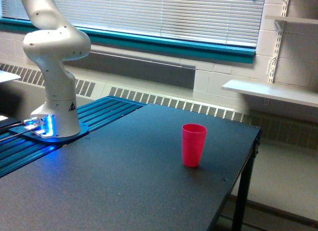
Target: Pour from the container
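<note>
We see a dark, matte black table [124,181] filling the lower part of the exterior view, its far corner toward the exterior view's right, with one black leg visible beneath that edge. On it stands a pink cup [193,145], upright and open at the top, near the right edge and apart from everything else. At the exterior view's left, the white robot base [55,116] sits on a blue ribbed panel [99,114] adjoining the tabletop.
</note>
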`<state>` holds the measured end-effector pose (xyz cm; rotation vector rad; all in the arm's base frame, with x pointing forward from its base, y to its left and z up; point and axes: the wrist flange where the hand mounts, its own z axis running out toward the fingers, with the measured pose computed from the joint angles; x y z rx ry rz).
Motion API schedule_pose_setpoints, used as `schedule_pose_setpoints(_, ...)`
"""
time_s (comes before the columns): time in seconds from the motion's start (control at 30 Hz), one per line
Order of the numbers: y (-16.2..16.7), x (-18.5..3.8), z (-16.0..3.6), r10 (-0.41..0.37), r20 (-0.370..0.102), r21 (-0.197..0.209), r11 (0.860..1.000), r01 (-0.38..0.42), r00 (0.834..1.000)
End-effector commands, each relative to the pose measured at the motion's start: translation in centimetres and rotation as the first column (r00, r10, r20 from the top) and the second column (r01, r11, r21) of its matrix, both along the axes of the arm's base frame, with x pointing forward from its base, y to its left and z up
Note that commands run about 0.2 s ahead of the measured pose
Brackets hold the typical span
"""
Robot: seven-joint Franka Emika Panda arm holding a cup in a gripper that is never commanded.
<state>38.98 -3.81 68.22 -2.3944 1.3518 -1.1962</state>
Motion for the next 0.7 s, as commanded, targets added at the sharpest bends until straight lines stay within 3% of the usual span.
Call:
schedule_pose_setpoints(0.03,0.9,0.1,-1.1,-0.016,-0.029,0.011,1.000,0.016,0.999)
schedule_pose_setpoints(0.6,1.6,0.7,-4.9,-0.018,-0.119,0.041,0.999,0.023,0.993)
schedule_pose_setpoints(0.7,1.3,0.8,-5.8,-0.021,-0.138,0.064,0.998,0.030,0.990)
